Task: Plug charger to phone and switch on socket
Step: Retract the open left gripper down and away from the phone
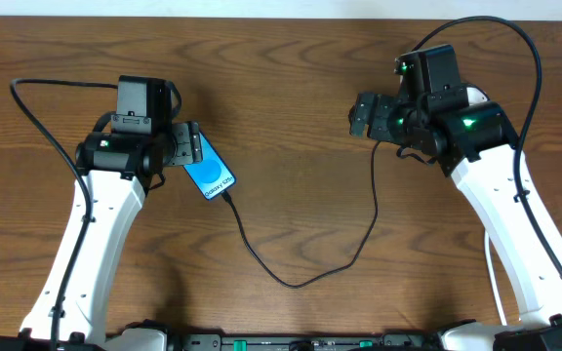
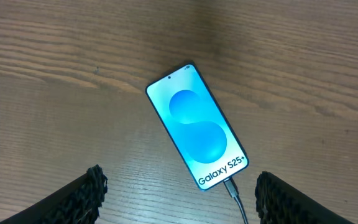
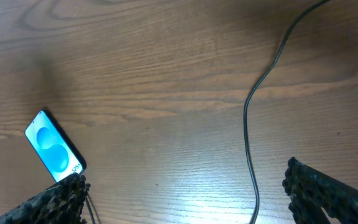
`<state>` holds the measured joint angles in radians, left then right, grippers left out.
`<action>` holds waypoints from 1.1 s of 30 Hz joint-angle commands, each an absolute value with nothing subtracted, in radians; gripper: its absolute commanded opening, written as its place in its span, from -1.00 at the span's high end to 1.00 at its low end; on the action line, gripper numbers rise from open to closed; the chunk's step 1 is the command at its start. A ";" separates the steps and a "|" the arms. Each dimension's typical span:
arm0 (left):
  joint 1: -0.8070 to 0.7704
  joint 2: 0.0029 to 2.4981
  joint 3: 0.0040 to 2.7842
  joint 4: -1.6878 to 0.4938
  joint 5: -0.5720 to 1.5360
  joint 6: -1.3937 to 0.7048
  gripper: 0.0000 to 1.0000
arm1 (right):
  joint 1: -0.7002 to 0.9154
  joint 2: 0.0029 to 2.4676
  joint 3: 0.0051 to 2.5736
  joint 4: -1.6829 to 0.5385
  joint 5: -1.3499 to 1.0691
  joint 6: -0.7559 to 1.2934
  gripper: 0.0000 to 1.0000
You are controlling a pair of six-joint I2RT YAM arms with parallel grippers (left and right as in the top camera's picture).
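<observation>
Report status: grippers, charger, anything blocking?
Left gripper open, empty, above phone. Right gripper open, empty. Charger plugged into phone, looping across table. Socket not clearly visible; nothing else near phone.

The black-framed phone (image 2: 197, 127) glows blue-cyan, the charger (image 3: 246, 124) is black, the table (image 1: 291, 97) brown wood grain.

The table (image 1: 291, 68) is brown wood with a streaked grain. The phone (image 1: 210, 173) lies flat on it at a slant, its lit blue screen up. The charger (image 3: 245, 124) meets the phone's lettered end and trails in a loose loop across the wood.
</observation>
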<state>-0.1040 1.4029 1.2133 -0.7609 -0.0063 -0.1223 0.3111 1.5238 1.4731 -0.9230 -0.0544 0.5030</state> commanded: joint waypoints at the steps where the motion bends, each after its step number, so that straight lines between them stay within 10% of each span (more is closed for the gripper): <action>1: -0.102 1.350 1.205 -0.769 -0.019 -0.105 -0.58 | 0.316 1.508 1.484 -0.925 -0.043 0.492 -0.99; 33: -0.101 0.647 0.551 -0.085 -0.009 -0.109 -0.58 | 0.316 1.508 1.484 -0.925 -0.043 0.492 -0.98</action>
<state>-0.1040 0.7090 0.6144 -0.1276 -0.0059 -0.1223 0.3111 1.5238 1.4734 -0.9230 -0.0544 0.5030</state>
